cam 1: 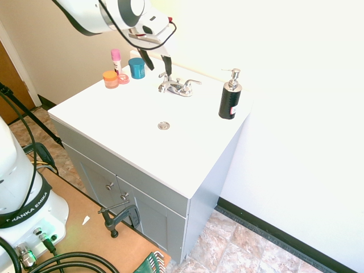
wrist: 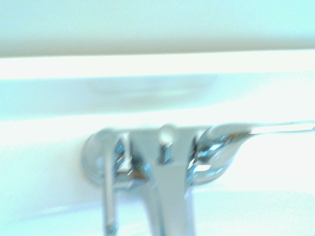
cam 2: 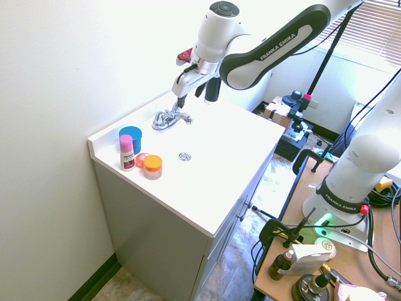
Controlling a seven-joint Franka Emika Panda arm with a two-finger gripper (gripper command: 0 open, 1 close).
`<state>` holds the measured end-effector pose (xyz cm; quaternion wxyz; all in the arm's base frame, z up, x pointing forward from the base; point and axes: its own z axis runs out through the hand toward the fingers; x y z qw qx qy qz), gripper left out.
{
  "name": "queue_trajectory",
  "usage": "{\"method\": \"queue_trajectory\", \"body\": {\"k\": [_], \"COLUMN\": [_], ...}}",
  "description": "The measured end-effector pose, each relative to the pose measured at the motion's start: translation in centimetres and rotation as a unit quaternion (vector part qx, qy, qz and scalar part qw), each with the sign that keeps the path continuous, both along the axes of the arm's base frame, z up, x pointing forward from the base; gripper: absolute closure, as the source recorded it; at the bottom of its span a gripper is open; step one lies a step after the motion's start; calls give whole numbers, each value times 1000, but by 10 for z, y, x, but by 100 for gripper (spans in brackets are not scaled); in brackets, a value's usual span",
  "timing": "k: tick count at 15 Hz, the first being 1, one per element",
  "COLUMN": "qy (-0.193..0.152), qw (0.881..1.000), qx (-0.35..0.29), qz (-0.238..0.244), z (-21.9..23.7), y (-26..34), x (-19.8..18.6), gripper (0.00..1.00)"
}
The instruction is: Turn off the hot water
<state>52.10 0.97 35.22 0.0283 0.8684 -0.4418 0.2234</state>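
Here the gripper (cam 1: 157,61), fingers spread apart and empty, hangs just above the left hot-water lever (cam 1: 165,75), near frame's upper centre.

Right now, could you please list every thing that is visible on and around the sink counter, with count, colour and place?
counter: one, white, on a grey cabinet.
faucet: one, chrome, at the counter's back edge by the wall.
left lever: one, chrome, on the faucet's side nearer the jars.
right lever: one, chrome, on the side nearer the soap dispenser.
drain: one, metal, mid-counter in front of the faucet.
soap dispenser: one, black with silver pump, far counter end.
blue jar: one, near the wall.
orange jar: one, beside the bottle.
pink-capped bottle: one, among the jars.
hand: one, dark fingers open, above the left lever.
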Motion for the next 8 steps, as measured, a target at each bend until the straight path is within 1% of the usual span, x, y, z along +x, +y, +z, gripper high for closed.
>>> {"method": "queue_trajectory", "body": {"k": [1, 5, 8], "qy": [-2, 25, 34], "qw": [1000, 999, 999], "qx": [-11, -26, -29], "qz": [-5, -4, -6], "z": [-7, -46, -58], "y": [1, 10, 9], "x": [6, 26, 34], "gripper": [0, 0, 0]}}
